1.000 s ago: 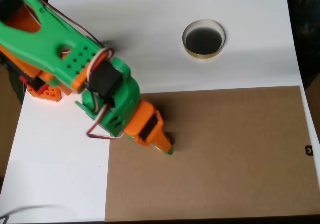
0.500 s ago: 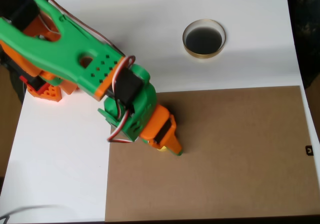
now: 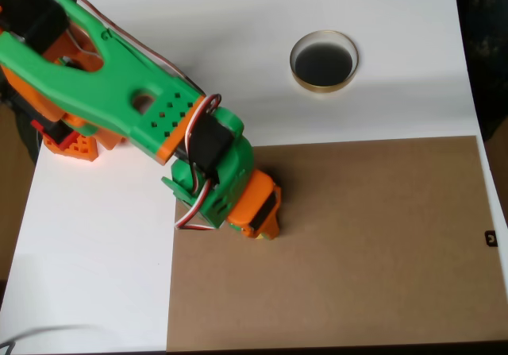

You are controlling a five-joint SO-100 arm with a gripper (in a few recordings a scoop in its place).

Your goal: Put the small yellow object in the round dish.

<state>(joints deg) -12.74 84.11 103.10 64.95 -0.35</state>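
Hovering over brown board [image 3: 381,244], gripper [image 3: 265,233] hides yellow piece; orientation and jaw state can't be told. Dish [image 3: 323,61] well apart.

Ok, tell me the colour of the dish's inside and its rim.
The dish is nearly black inside with a thin pale gold rim, clearest in the overhead view.

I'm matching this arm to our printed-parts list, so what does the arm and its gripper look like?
The arm has bright green printed links with orange joint pieces and an orange base. The upper link carries a round hole and rows of small holes. Black motor blocks sit at the joints, with red, white and black wires looping beside the wrist. The gripper end is orange.
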